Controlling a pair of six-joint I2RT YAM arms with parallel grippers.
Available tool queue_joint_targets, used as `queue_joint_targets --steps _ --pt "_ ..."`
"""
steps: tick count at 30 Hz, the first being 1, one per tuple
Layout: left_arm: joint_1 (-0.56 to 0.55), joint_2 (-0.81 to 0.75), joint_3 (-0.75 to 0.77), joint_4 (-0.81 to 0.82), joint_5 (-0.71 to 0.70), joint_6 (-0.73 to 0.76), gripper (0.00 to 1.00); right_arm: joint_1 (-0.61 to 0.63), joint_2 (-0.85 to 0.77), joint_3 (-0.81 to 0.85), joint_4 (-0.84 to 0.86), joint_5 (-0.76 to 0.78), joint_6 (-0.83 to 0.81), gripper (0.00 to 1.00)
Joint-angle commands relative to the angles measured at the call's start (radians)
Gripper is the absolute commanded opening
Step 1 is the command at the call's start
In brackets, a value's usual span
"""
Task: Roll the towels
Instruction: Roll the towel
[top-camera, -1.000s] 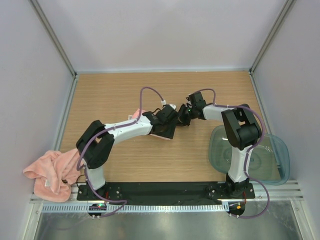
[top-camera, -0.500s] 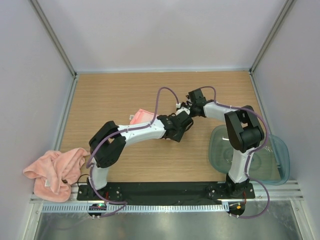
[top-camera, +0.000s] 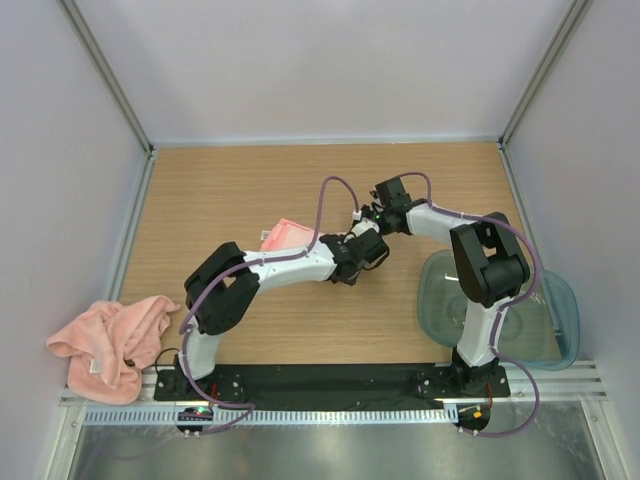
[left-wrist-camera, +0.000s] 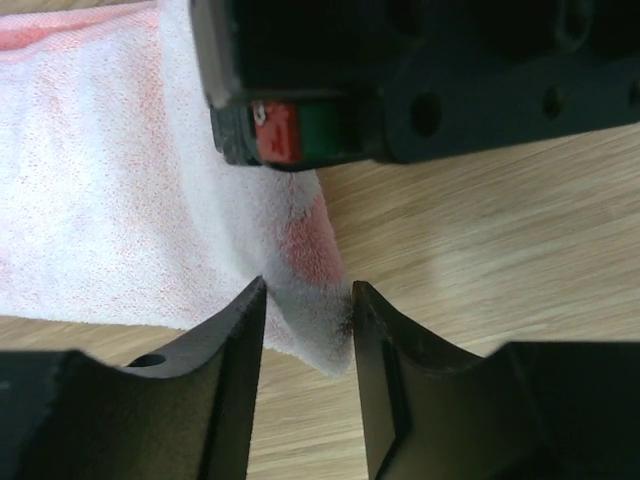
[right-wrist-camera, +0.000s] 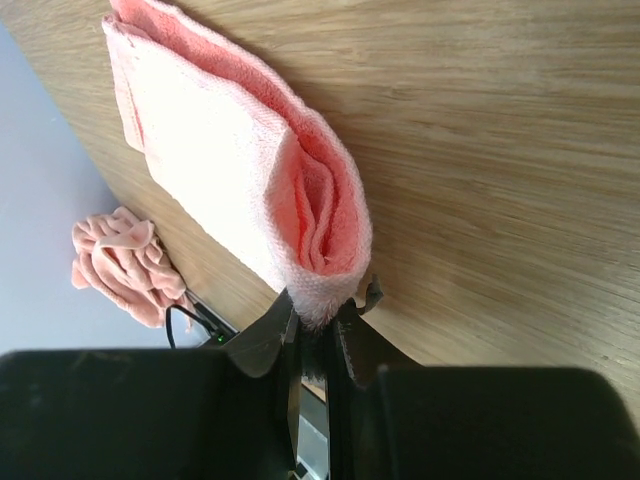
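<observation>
Salmon-pink terry-cloth towels are what the job turns on, and both lie on the light-brown wooden table, the biggest thing in view. A translucent grey-green plastic tub sits well away from the left fingers and the right fingers. One towel, the crumpled towel, is a loose heap far from both sets of fingers, with nothing touching it. The other, the folded towel, is a long flat strip of several layers, and one end of it lies right at the fingertips of both arms.

The step in hand looks like taking hold of that end to start the roll. To do it well, both grips should catch every layer at the end edge, square across the strip and low to the table, so the first turn comes tight and straight. A hold on one layer only would likely peel the fold open.

The right gripper has its fingers almost closed, pinching the rounded end fold, with the cloth bulging beyond the tips. The left gripper stands about a third open, one finger on each side of a corner of the same end. The cloth fills the gap and touches both inner faces but does not look squeezed, so I judge there is no firm hold there yet. The right gripper's black body sits just beyond the left fingertips.
</observation>
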Motion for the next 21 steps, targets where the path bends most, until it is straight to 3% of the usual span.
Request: queue_joint_targets --steps 1,6,10,15,21 --pt "-0.013 0.016 0.023 -0.012 -0.083 -0.012 0.39 0.011 -0.049 0.029 -0.022 -0.018 -0.013 0.10" --pt "-0.013 -0.004 0.011 -0.034 -0.118 -0.009 0.26 0.010 -0.057 0.031 -0.059 -0.011 -0.036 0.09" --pt "-0.013 -0.045 -0.040 -0.023 -0.089 -0.004 0.09 0.011 -0.055 0.037 -0.073 -0.006 -0.055 0.10" --pt "-0.013 -0.103 -0.096 0.009 -0.002 -0.004 0.00 0.001 -0.048 0.050 -0.129 0.027 -0.110 0.11" --pt "-0.012 -0.145 -0.129 0.026 0.066 -0.024 0.00 -0.025 -0.031 0.093 -0.221 0.090 -0.191 0.18"
